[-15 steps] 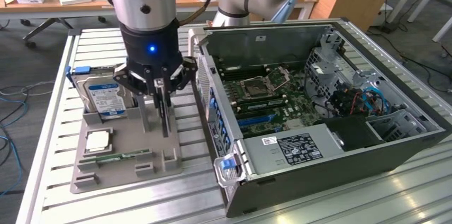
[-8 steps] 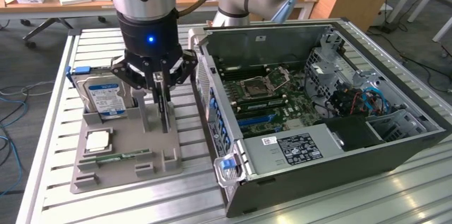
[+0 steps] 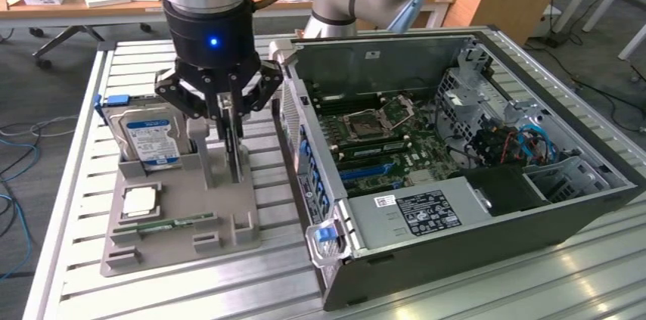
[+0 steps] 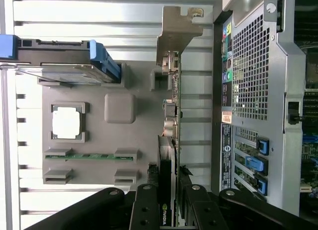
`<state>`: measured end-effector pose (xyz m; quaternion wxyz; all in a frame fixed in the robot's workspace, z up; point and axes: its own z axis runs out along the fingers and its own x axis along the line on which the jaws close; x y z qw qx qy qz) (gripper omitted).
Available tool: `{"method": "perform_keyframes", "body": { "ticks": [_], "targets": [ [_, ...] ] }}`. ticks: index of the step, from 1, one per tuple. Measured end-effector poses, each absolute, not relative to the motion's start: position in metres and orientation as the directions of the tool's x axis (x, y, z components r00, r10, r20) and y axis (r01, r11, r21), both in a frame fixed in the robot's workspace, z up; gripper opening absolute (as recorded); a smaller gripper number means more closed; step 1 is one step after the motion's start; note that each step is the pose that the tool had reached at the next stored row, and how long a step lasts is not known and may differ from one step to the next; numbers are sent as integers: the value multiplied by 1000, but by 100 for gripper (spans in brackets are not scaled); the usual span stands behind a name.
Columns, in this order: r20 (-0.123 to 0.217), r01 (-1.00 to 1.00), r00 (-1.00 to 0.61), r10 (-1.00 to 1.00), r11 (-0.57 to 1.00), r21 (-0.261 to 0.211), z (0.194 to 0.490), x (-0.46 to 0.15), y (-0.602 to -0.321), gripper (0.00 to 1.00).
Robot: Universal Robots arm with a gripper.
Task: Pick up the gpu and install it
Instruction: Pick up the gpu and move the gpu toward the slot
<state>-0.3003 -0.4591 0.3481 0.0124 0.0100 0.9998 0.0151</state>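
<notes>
Tool is clamped on the top edge of the gpu, upright above the holder at the case's 9 o'clock in the exterior view, and I'd guess it's light, stiff but fragile, so grip edges only.

Nvidia logo on the gpu cooler, hard drive label and power supply label unreadable

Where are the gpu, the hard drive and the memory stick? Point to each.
gpu [image 4: 176, 34], wrist view, on its silver end bracket.
hard drive [image 3: 153, 141], exterior view, on its blue-white label.
memory stick [image 4: 89, 156], wrist view, middle of the green strip.
</notes>
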Motion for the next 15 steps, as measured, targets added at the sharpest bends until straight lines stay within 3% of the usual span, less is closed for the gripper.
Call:
{"method": "perform_keyframes", "body": {
  "ticks": [15],
  "targets": [
    [-24,19,-999,20,999,31,372,-300,-459,26]
  ]
}}
